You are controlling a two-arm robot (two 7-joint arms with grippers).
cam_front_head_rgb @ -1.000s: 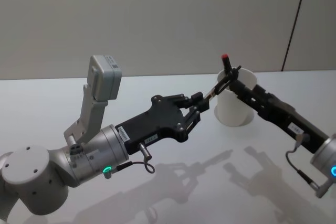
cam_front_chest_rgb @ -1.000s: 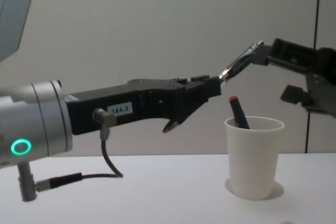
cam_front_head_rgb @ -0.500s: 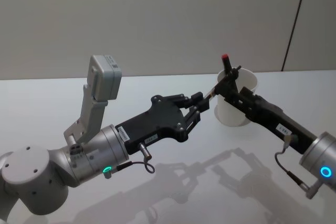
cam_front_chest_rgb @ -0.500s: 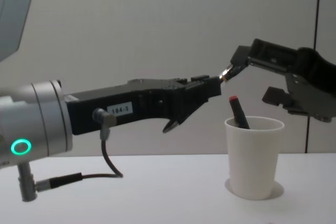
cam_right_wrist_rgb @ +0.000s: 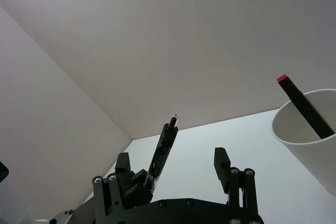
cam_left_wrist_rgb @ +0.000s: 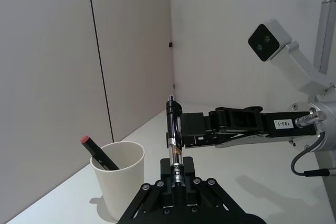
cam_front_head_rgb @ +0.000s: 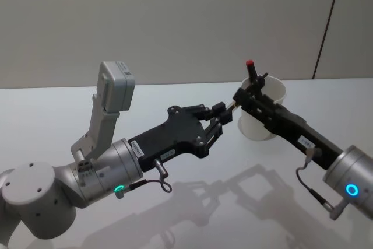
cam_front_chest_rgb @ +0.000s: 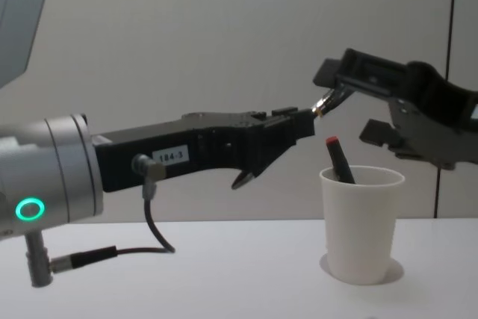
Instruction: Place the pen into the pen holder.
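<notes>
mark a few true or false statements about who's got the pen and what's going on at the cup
1. The left hand is shut on the pen. True.
2. The right hand is clamped on the pen. False: its fingers stand open on either side of the pen.
3. The pen holder lies on its side. False: it stands upright on the table.
4. A red-tipped marker leans inside the pen holder. True.
5. The pen is in the pen holder. False: it is held in the air, outside the pen holder.
</notes>
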